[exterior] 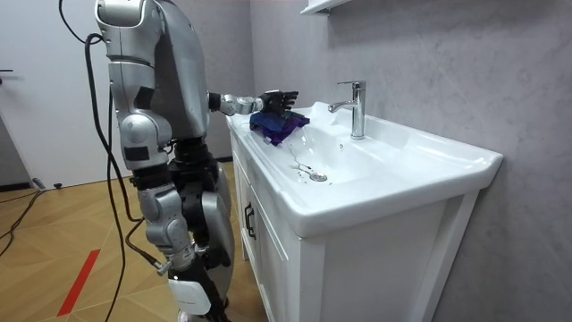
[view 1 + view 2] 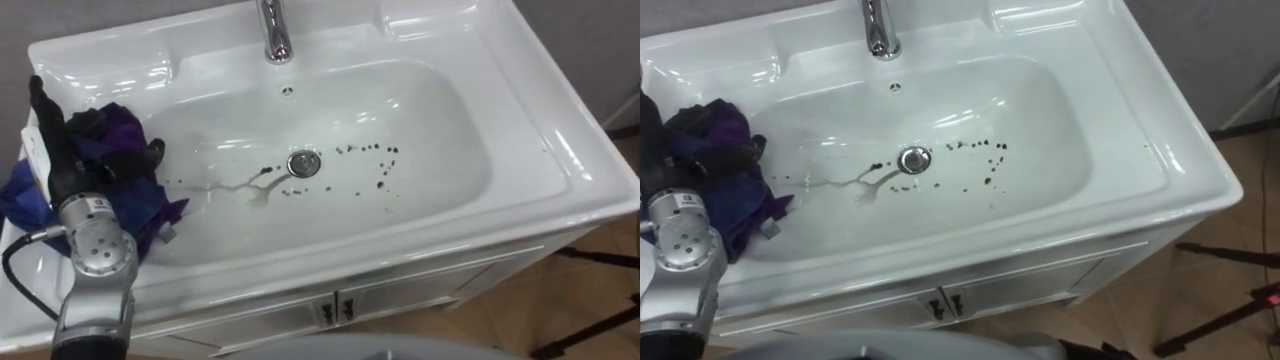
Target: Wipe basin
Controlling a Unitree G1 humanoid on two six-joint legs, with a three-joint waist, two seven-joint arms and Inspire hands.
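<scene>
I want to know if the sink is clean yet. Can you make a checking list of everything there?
Surface: white basin, with a wet streak left of the drain and dark specks scattered to its right.
Job's things: purple cloth bunched on the basin's left slope.
Clutter: nothing seen.
Hands: left hand open on the cloth.
Cables: nothing seen apart from the robot's own.
Surroundings: tap behind the bowl, white cabinet below, wooden floor, grey wall.
</scene>
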